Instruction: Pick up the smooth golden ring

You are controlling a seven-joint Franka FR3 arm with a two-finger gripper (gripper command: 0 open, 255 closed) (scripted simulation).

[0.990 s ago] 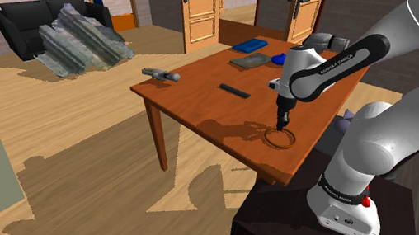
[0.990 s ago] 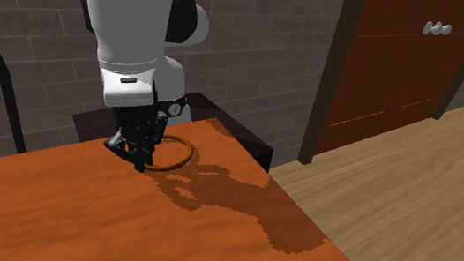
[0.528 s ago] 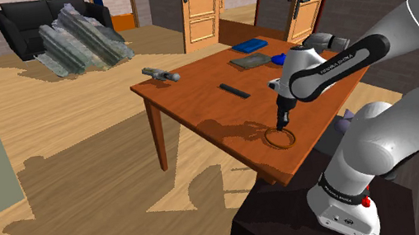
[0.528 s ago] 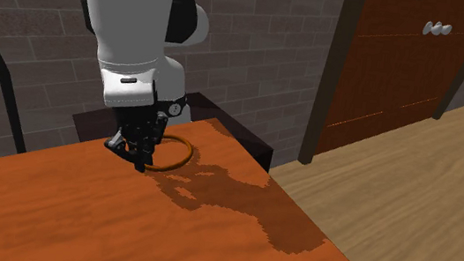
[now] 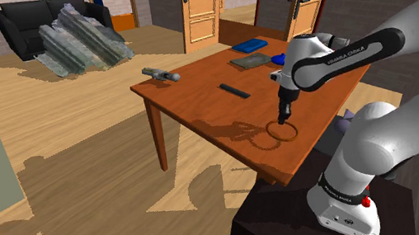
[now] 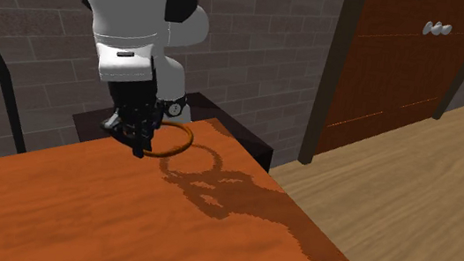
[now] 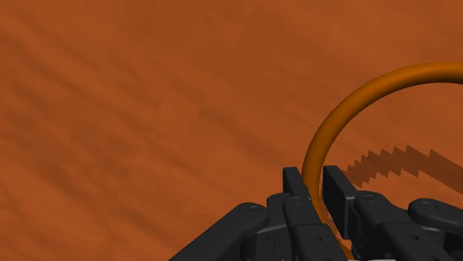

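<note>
Golden-orange, the ring [image 7: 312,163] is pinched by its band between the two fingers of the gripper [image 7: 315,182], which are closed onto it from either side. Most of the loop is carried out beyond the fingertips and off to one side, so the hold is off-centre. In the second exterior view its shadow is cast apart from it on the wooden bench [image 5: 197,97], so the ring is judged to be just clear of the surface. A straight upward lift is called for; tilting of the overhanging loop is to be watched.
</note>
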